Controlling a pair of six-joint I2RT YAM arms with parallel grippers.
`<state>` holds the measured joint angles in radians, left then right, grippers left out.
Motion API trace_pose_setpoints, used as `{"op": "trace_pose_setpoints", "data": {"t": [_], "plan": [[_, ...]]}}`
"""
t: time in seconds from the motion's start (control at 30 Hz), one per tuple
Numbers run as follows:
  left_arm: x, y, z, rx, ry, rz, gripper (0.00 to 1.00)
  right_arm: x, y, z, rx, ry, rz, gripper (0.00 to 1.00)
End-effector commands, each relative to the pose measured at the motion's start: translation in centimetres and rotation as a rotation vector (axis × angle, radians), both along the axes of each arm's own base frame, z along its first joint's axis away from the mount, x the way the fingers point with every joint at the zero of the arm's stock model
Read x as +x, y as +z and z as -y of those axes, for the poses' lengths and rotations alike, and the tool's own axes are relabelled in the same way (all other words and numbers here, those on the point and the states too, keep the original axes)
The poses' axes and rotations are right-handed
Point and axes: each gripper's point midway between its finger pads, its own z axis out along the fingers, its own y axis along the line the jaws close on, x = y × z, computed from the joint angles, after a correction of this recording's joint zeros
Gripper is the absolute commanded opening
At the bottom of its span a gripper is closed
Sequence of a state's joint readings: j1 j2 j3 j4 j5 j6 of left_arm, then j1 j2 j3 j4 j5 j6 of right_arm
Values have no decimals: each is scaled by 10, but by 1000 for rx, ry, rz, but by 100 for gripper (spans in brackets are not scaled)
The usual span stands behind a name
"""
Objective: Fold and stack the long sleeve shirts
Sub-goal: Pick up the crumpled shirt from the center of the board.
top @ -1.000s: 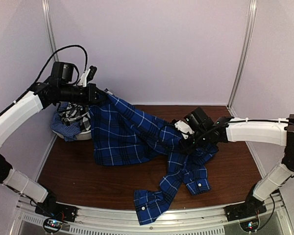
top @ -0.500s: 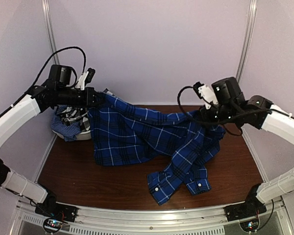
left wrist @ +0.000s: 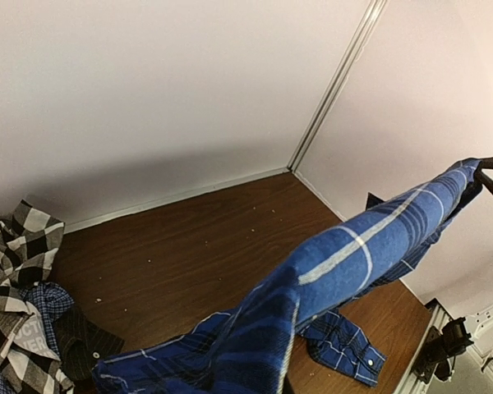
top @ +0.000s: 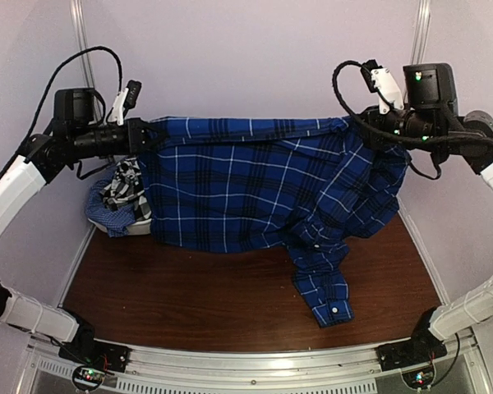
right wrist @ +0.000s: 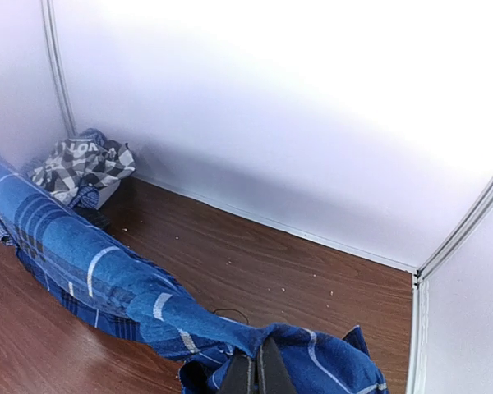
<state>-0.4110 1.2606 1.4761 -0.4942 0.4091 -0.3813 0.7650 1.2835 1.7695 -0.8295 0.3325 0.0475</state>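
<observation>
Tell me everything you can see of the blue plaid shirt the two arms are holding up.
The royal-blue plaid cloth shirt, crossed by thin white lines, hangs spread wide above the brown wooden table. Its top edge is stretched taut between the left end effector and the right end effector, each shut on it. One sleeve dangles in front, its white-buttoned cuff seeming to rest on the table.

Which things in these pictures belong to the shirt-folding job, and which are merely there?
Job:
royal-blue plaid shirt, held up by left gripper and right gripper
black-and-white plaid shirt
pale-blue check shirt, heaped rear left

Merely there:
black cable
metal corner post
wooden table
</observation>
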Motion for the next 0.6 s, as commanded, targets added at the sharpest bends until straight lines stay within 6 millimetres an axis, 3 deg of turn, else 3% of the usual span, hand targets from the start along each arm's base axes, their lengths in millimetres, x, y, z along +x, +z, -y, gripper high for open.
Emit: {"op": "trace_pose_setpoints", "data": {"t": [0.0,0.3,0.47,0.57], "plan": [[-16,39,-2,-51,-41,115,0,-24,41,2,90,92,37,0],[-39,114,2,-170,-111,180,0,-36,96,2,170,135,63,0],[-58,130,-9,-181,-96,239,0,-60,120,11,254,195,112,0],[-71,133,-13,-181,-102,259,0,-73,118,8,293,254,96,0]]}}
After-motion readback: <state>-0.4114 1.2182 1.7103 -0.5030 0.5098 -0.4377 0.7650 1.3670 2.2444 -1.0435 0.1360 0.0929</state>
